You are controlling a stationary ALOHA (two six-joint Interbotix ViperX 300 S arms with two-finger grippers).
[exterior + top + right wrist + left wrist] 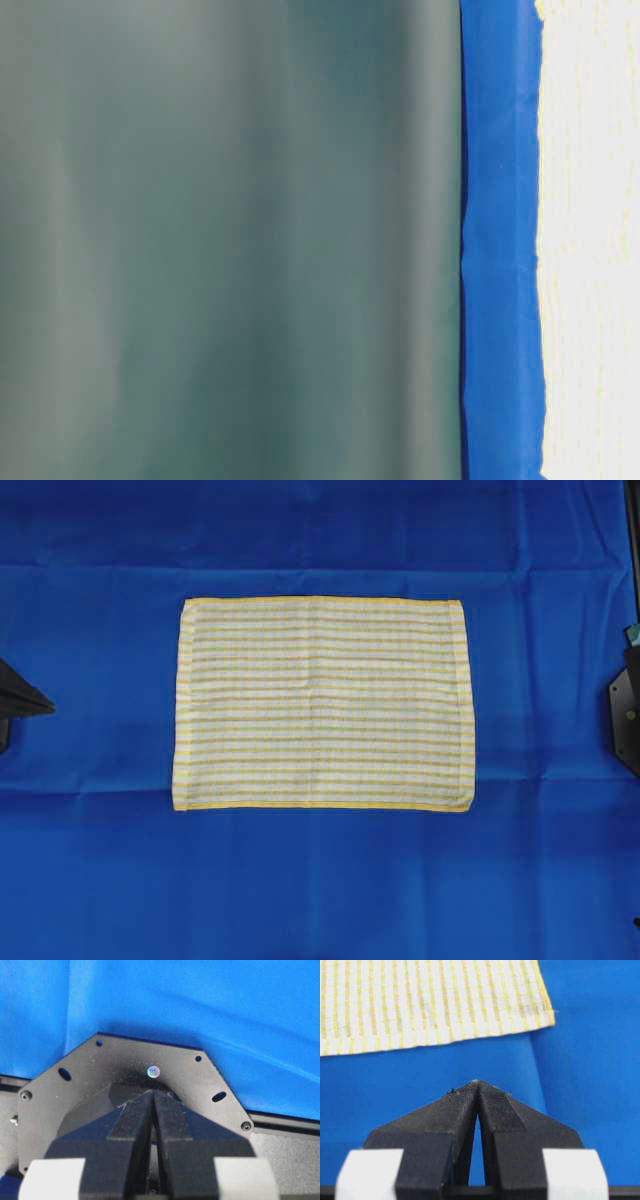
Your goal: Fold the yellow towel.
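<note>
No fold was yet made; the towel (322, 704) lay flat mid-cloth (320, 890), untouched; left gripper (478, 1086) and right gripper (153, 1095) sat closed, empty, apart at the cloth's side edges; next, open, reach, pinch corners.

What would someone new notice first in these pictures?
The yellow towel lies flat and unfolded in the middle of the blue cloth. The left hand sits shut well to the left of the towel's edge, touching nothing.
</note>
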